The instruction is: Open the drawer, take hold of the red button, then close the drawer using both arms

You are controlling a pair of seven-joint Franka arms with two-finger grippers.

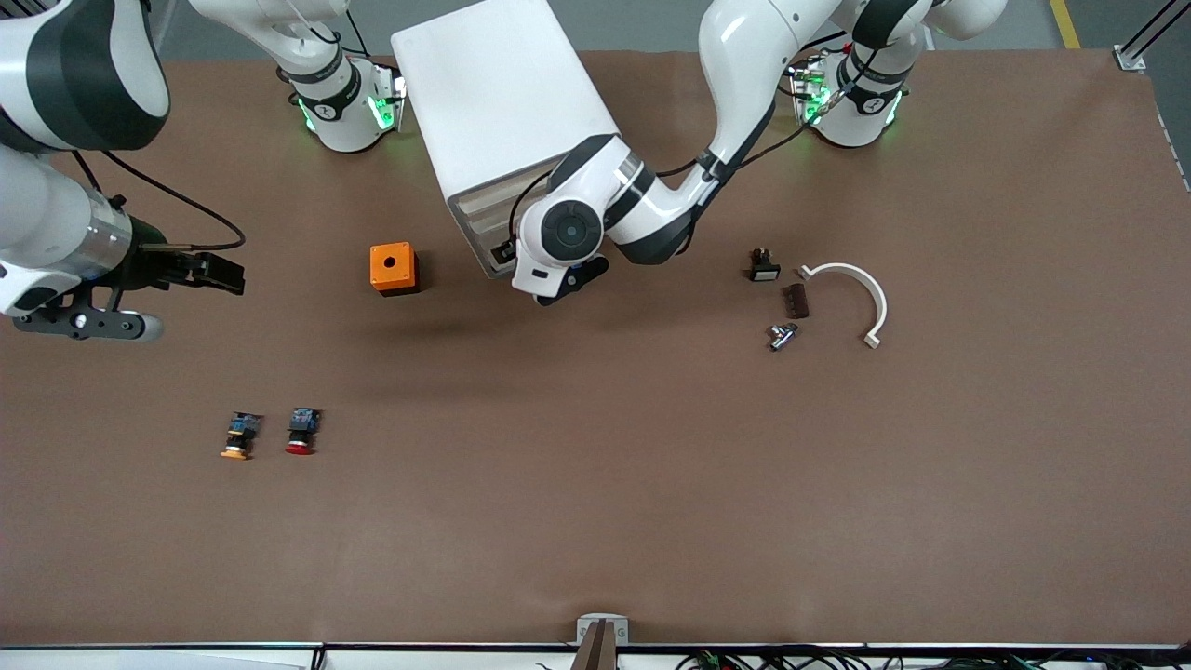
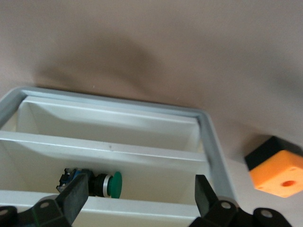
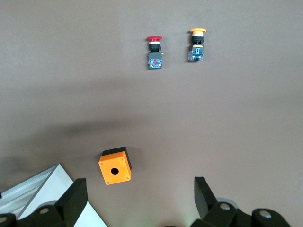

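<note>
Sitting on a brown worktop (image 1: 651,484), a white cabinet (image 1: 498,102) stands near the edge where the arms' bases are, between the two bases, its drawer fronts facing the front camera. Left arm reaches in from its base and bends down in front of the cabinet, putting the left gripper (image 1: 561,282) right at the drawer fronts; jaws spread wide, nothing between them. Its wrist view shows the drawer (image 2: 109,156) faces close up, with a green-capped button (image 2: 108,183) lying in one open compartment — likely positioning to pull a drawer, judging by the task. Cannot tell from the front view how far any drawer is out.

Right arm waits over the worktop near the right arm's end, right gripper (image 1: 200,270) up in the air, jaws released and empty, camera looking down on the parts it should probably fetch next.

White curved bracket (image 1: 861,298) lies toward the left arm's end, with small dark parts (image 1: 782,298) beside it. Orange box (image 1: 394,268) sits just beside the cabinet, toward the right arm's end. The button (image 1: 302,431), red cap, lies on the worktop nearer the front camera than the orange box, untouched, just beside an orange-yellow-capped button (image 1: 239,435).
</note>
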